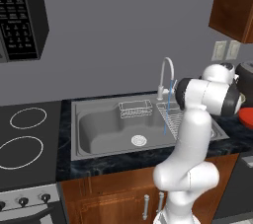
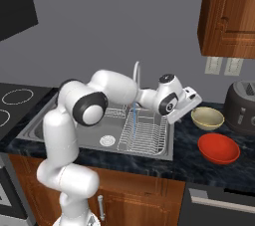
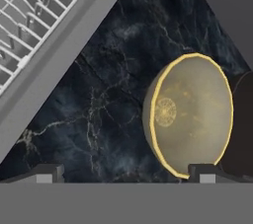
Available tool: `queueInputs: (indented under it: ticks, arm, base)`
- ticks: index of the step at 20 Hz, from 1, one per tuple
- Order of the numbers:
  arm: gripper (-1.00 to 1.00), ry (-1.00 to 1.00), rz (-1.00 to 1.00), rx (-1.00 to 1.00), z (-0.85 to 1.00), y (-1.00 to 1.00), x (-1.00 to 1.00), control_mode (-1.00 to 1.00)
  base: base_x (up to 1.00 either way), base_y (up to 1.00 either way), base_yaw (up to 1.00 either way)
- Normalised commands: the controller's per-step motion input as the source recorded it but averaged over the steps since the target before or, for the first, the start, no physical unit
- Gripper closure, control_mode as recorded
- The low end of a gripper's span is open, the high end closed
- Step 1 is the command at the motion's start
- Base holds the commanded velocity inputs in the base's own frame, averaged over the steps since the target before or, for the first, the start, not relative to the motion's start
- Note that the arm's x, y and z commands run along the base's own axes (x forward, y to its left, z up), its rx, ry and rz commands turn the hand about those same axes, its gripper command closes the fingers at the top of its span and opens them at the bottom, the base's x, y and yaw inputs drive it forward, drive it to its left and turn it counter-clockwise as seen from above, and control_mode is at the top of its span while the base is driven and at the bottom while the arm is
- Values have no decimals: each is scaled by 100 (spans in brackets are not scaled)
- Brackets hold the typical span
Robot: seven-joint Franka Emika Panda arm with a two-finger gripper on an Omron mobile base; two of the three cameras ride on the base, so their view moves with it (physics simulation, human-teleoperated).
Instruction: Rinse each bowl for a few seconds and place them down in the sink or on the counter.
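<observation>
The tan bowl (image 2: 207,118) stands upright on the dark marbled counter (image 2: 184,143), right of the sink (image 2: 149,151). In the hand view the tan bowl (image 3: 192,114) lies ahead and to the right, close above the right fingertip (image 3: 207,173). My gripper (image 2: 197,101) hovers just left of that bowl, open, with nothing between its fingers; in the hand view the gripper (image 3: 126,176) stands wide over bare counter (image 3: 99,109). The shallow red bowl (image 2: 218,148) sits nearer the counter's front edge, and the red bowl (image 1: 246,118) shows at the right edge.
A thin stream of water (image 1: 168,104) runs from the curved tap (image 1: 167,72) into the sink (image 1: 99,151). Wire racks (image 2: 144,130) fill the sink's right side. A dark grey rounded appliance (image 2: 241,108) stands behind the bowls. The stovetop (image 1: 27,139) lies left.
</observation>
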Motion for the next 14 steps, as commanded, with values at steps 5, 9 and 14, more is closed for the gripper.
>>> queueInputs:
  ticks: [5,9,14]
  arm:
    - [-100,0,0,0,-16,-7,13,-100]
    - [-100,0,0,0,-16,-7,13,-100]
    - [-100,0,0,0,-16,-9,16,-100]
  base:
    - [0,0,0]
    - [0,0,0]
    - [0,0,0]
